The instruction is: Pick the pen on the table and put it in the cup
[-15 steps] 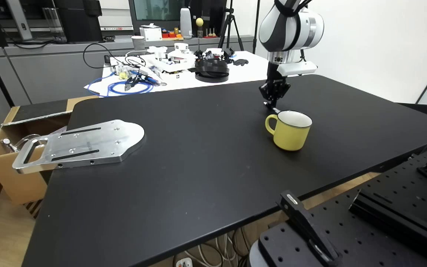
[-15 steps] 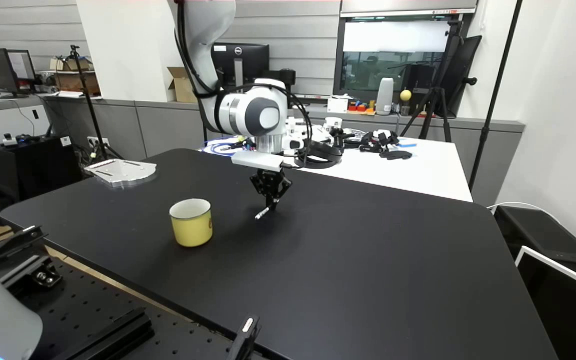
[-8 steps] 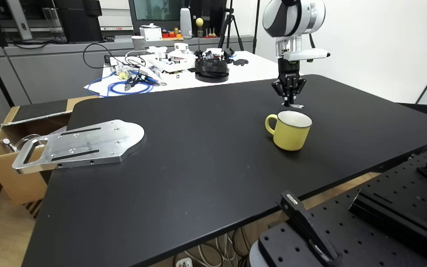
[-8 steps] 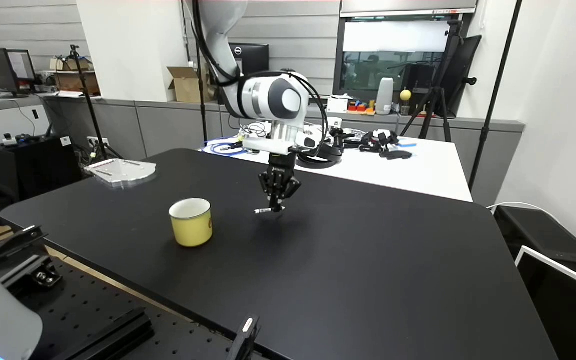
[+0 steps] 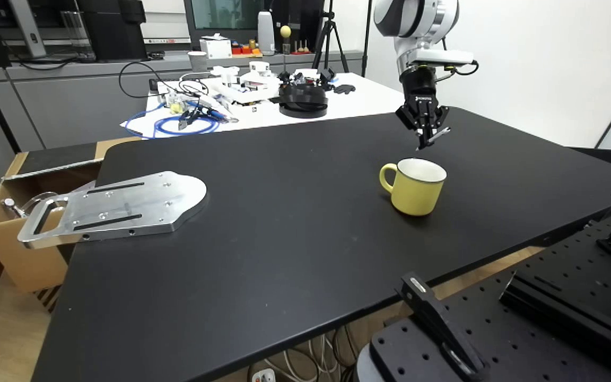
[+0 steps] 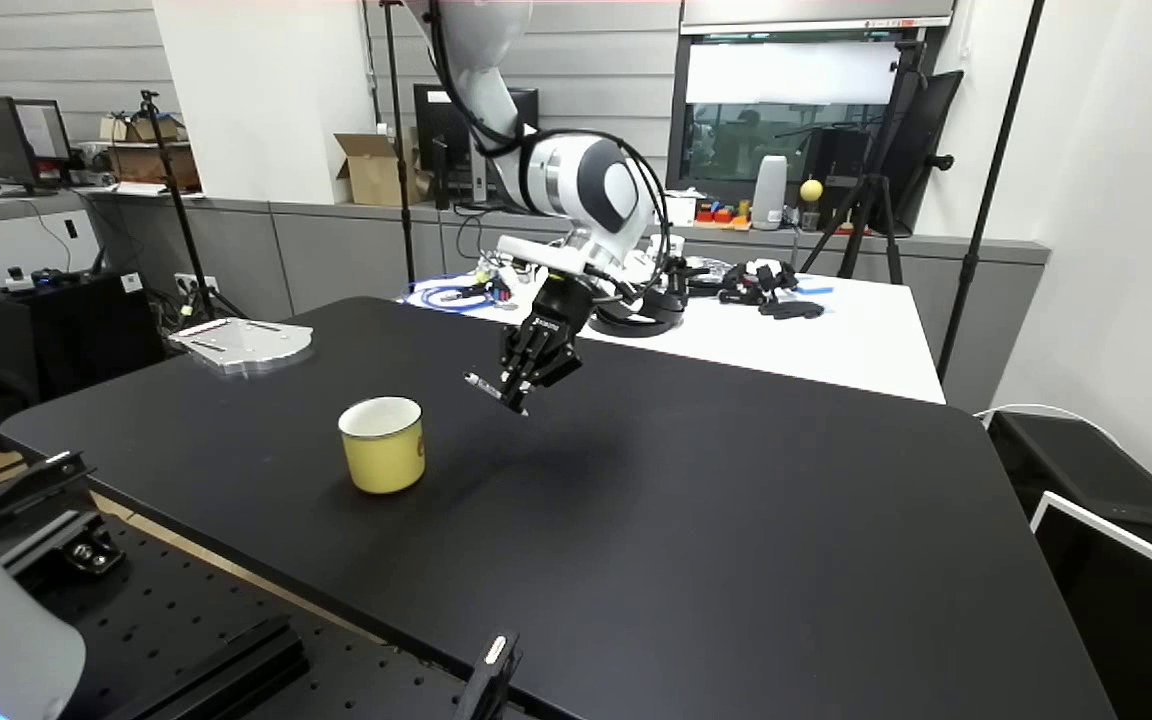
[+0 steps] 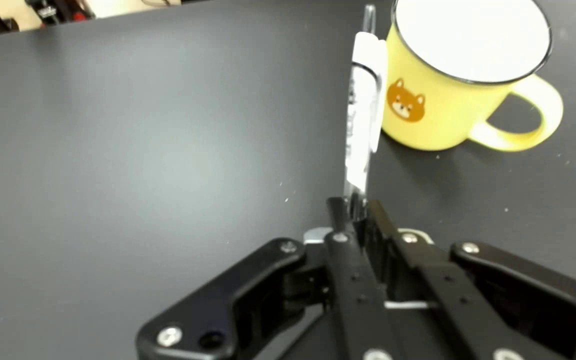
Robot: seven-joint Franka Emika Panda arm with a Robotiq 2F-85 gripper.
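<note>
My gripper is shut on the pen, with its fingertips at the gripper point [image 7: 357, 212] in the wrist view. The pen [image 7: 362, 115], clear with a white label and clip, points away from the fingertips. In both exterior views the pen [image 5: 439, 135] [image 6: 483, 384] is tilted and held above the black table [image 5: 242, 297]. The yellow cup [image 5: 417, 192] stands upright on the table, its white inside visible. In an exterior view my gripper [image 6: 518, 395] is beside and above the cup [image 6: 383, 455]. In the wrist view the pen overlaps the left side of the cup [image 7: 425, 112].
A silver metal plate [image 5: 120, 204] lies over the table's left edge. A white table [image 6: 836, 345] with cables and parts adjoins the back. A black perforated platform [image 5: 523, 318] borders the front edge.
My gripper has lifted the pen off the table and tilted, swinging the pen so its free end points up and toward the cup's side. The cup has not moved.
</note>
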